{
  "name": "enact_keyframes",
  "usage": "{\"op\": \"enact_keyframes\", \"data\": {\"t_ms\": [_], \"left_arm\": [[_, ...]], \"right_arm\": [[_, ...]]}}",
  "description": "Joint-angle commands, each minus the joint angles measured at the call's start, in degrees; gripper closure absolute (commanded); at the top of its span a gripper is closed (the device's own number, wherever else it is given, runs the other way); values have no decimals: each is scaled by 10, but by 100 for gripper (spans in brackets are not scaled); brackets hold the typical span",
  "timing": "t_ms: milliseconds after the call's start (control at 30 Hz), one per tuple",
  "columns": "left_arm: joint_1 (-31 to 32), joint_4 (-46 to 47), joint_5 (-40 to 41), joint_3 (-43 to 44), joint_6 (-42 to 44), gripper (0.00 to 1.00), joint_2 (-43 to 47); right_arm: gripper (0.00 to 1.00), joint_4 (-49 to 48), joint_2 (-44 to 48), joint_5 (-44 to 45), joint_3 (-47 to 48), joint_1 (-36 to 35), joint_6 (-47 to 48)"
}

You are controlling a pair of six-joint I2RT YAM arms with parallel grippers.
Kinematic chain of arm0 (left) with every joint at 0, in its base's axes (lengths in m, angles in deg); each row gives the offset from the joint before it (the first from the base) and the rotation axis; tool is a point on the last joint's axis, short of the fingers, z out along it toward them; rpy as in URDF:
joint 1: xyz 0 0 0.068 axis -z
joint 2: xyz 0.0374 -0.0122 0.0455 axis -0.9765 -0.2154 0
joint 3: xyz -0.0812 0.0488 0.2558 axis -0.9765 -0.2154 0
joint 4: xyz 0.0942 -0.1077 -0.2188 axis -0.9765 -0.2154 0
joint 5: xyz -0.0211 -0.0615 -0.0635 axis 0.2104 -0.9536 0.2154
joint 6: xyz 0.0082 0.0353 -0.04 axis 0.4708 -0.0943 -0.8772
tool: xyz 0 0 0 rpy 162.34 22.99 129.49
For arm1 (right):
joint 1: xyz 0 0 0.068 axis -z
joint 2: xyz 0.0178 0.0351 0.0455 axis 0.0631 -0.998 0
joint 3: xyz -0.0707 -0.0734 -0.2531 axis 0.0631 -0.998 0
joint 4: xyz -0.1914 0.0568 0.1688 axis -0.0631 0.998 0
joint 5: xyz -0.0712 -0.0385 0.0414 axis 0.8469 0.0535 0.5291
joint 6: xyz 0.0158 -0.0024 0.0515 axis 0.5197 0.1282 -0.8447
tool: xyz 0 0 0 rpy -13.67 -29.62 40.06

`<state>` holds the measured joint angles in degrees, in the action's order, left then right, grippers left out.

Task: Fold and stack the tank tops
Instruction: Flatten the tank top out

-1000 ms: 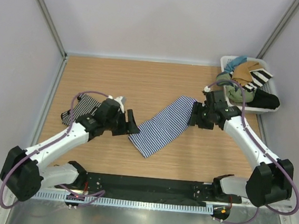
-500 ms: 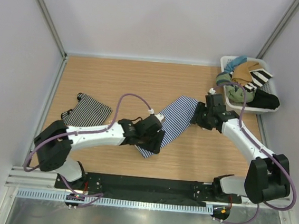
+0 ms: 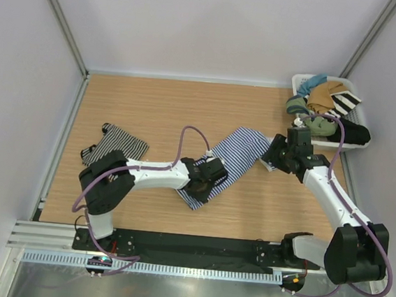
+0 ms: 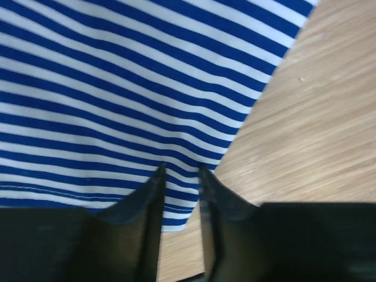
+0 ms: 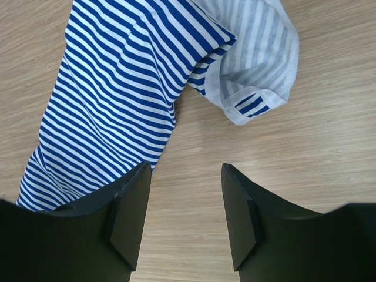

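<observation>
left end effector [image 4: 181,171] moved onto blue-and-white top [image 3: 238,152]; basket [image 3: 296,79] far right.

Clothes heap a white basket [image 3: 297,79] just beyond the right jaws and well away from the left jaws: tan [image 3: 322,96], teal [image 3: 315,81], green [image 3: 319,125], black [image 3: 352,132] and a bold striped cloth [image 3: 345,101]. Bare wooden table [image 5: 194,223] shows between the right jaws.

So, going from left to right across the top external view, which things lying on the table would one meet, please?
black-and-white tank top → blue-and-white tank top → white basket holding other clothes
</observation>
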<state>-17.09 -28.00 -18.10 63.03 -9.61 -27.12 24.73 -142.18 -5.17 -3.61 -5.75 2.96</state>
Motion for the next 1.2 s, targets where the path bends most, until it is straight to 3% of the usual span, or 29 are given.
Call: {"op": "enact_keyframes", "data": {"t_ms": [0, 67, 100, 233, 333, 367, 467, 567, 600, 667, 700, 733, 800, 933, 967, 1167], "left_arm": [[1, -24, 14, 8, 6, 79, -14], [1, -25, 6, 6, 6, 97, -10], [1, -30, 2, 6, 6, 100, -5], [-3, -35, -58, 20, 13, 100, 59], [-3, -39, -191, 64, 17, 100, 117], [-1, -40, -269, 94, 18, 100, 138], [-3, -24, -360, 143, 11, 100, 179], [-95, 38, -403, 110, -47, 100, 261], [-186, 63, -427, 86, -64, 100, 275], [-272, 89, -492, 16, -92, 100, 279], [-327, 76, -493, -1, -79, 100, 266], [-342, 49, -454, -11, -31, 100, 233], [-347, -7, -405, -36, 7, 93, 202], [-345, 44, -374, -106, -22, 68, 208], [-345, 38, -318, -113, -23, 64, 226], [-345, 1, -244, -103, -16, 67, 271]], "right_arm": [[43, -28, 15, -16, -8, 7, -6], [43, -35, 12, -18, -13, 9, -9], [43, -36, 11, -18, -15, 10, -10], [44, -42, 11, -15, -19, 12, -14], [44, -43, 31, -6, -20, 20, -20], [44, -42, 38, -6, -20, 22, -22], [43, -38, 62, -6, -18, 36, -24], [44, -35, 77, -6, -17, 46, -23], [44, -34, 78, -14, -16, 47, -22], [43, -36, 77, -31, -18, 47, -21], [40, -37, 77, -48, -20, 47, -19], [39, -36, 75, -56, -22, 47, -17], [34, -31, 68, -64, -20, 46, -10], [30, -22, 65, -79, -22, 47, 4], [30, -23, 64, -86, -23, 47, 4], [32, -31, 40, -136, -30, 44, 14]]}}
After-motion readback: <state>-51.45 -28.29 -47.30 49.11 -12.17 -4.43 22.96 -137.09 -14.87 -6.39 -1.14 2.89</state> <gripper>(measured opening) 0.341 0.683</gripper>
